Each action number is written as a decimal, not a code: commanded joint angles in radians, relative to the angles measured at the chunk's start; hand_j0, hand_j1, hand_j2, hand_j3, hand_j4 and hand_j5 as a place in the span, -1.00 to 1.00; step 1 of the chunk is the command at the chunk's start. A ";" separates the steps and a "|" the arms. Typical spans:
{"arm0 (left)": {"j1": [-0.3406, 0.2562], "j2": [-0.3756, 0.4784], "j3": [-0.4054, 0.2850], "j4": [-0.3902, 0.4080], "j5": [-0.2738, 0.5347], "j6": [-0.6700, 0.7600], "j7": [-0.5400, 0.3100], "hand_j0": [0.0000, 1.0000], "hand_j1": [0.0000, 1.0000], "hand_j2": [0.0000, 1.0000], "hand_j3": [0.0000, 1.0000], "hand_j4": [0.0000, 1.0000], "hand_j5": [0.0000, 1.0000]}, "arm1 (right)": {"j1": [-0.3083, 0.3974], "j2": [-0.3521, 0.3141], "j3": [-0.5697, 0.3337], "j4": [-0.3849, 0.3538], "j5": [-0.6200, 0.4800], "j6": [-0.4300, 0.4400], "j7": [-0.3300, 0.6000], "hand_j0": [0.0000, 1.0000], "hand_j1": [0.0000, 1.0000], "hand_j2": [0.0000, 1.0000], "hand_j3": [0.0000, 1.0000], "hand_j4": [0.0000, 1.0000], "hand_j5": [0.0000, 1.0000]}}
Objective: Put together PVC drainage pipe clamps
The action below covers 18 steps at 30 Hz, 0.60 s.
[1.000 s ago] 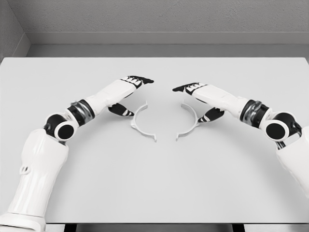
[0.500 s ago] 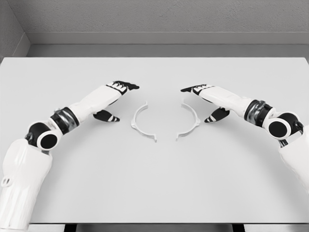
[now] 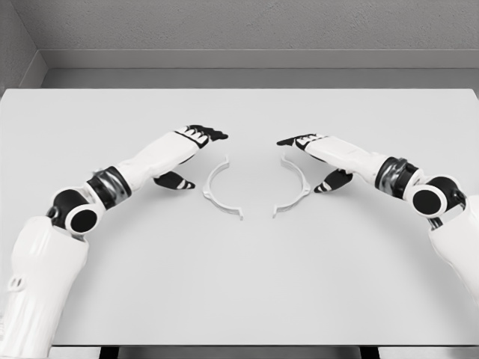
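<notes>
My two clamp halves lie flat on the white table [image 3: 239, 299], near its middle, apart from each other with their hollow sides facing inward: the left clamp half [image 3: 217, 189] curves out toward my left arm, the right clamp half [image 3: 295, 188] curves out toward my right, and a gap of bare table runs between their ends. My left hand [image 3: 191, 153] hovers just left of the left clamp half, fingers stretched out flat and pointing right past its far end, thumb hanging lower on the near side, holding nothing. My right hand [image 3: 318, 157] mirrors it just right of the right clamp half, fingers extended and pointing left, thumb dropped beside the curve, holding nothing; I cannot tell whether either thumb touches a clamp
</notes>
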 commanded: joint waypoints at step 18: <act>-0.003 -0.017 -0.020 0.031 0.002 0.011 0.001 1.00 1.00 1.00 1.00 1.00 1.00 | 0.002 0.006 0.001 -0.018 -0.007 0.000 0.000 1.00 1.00 1.00 1.00 1.00 1.00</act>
